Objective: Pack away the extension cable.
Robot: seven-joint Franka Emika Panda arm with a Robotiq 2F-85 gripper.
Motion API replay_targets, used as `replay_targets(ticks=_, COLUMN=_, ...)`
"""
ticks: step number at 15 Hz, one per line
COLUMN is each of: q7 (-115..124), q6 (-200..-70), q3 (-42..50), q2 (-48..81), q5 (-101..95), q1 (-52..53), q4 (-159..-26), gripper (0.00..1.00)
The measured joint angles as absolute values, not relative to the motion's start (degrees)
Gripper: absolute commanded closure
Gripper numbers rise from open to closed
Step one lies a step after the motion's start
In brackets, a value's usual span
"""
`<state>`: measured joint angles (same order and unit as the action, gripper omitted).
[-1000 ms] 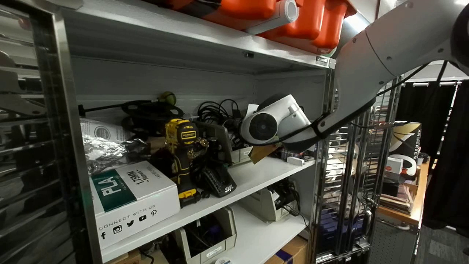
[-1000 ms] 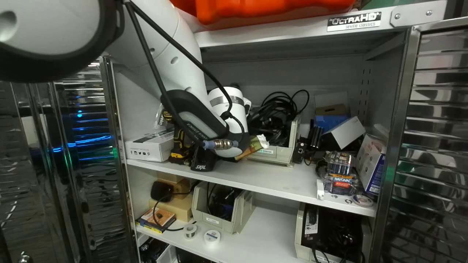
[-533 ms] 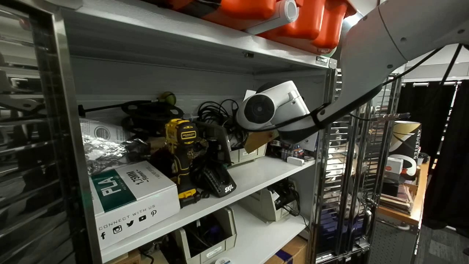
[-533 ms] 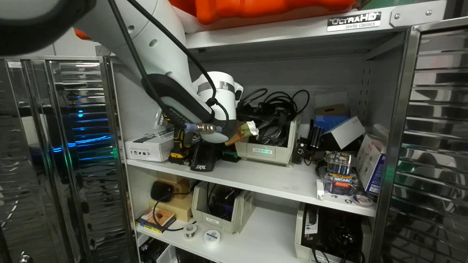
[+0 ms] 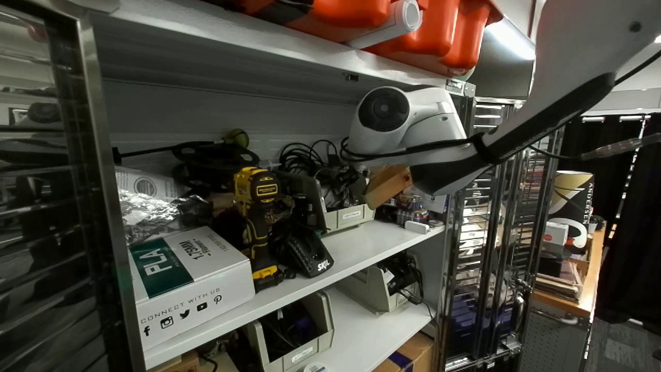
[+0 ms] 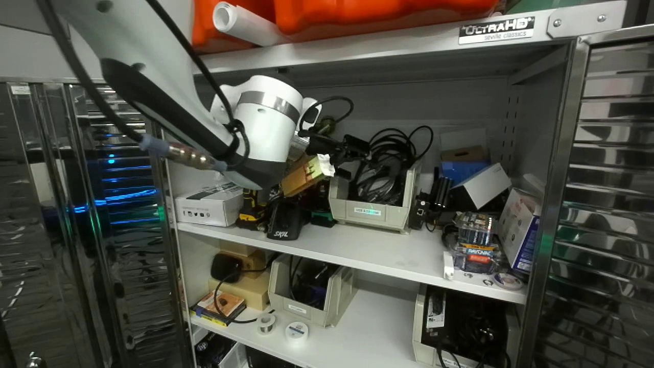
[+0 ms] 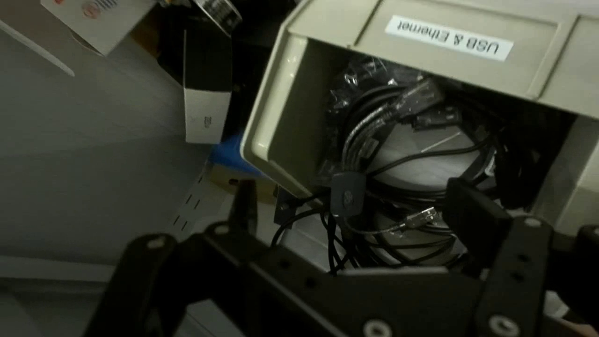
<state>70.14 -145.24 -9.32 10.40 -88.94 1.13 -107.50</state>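
Observation:
A beige bin labelled "USB & Ethernet" [image 6: 369, 210] stands on the middle shelf and also shows in the wrist view [image 7: 337, 21]. Coiled black cables [image 6: 386, 179] fill it and rise above its rim; in the wrist view [image 7: 407, 193] some spill past its back edge. I cannot single out the extension cable among them. My gripper [image 7: 351, 192] is open, its fingers wide apart with nothing held between them. In an exterior view the gripper [image 6: 355, 146] is above the bin's left side, pointing at the cables. In another exterior view it is mostly hidden behind the wrist.
A yellow drill [image 5: 256, 222], SKIL charger [image 5: 310, 253] and PLA box [image 5: 191, 279] stand left of the bin. Battery packs [image 6: 477, 245] and boxes [image 6: 480, 184] stand right. The top shelf's edge [image 6: 398, 56] runs above the arm. A brown block [image 6: 305, 176] rides on the wrist.
The arm has risen and drawn back from the shelf. The gripper shows more clearly above the bin in an exterior view, and more of the bin shows. The shelf items look unmoved.

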Motion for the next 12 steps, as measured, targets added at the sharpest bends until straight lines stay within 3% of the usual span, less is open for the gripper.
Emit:
replay_targets(ticks=8, q7=37.23, q6=-141.66, q3=-6.96, q2=-10.04, q5=-52.06, q1=1.75, q4=-131.94, gripper=0.00)
replay_targets(ticks=12, q7=19.97, q6=-133.19, q3=-4.17, q2=-18.66, q5=-32.48, q1=6.29, q4=-141.11, gripper=0.00)
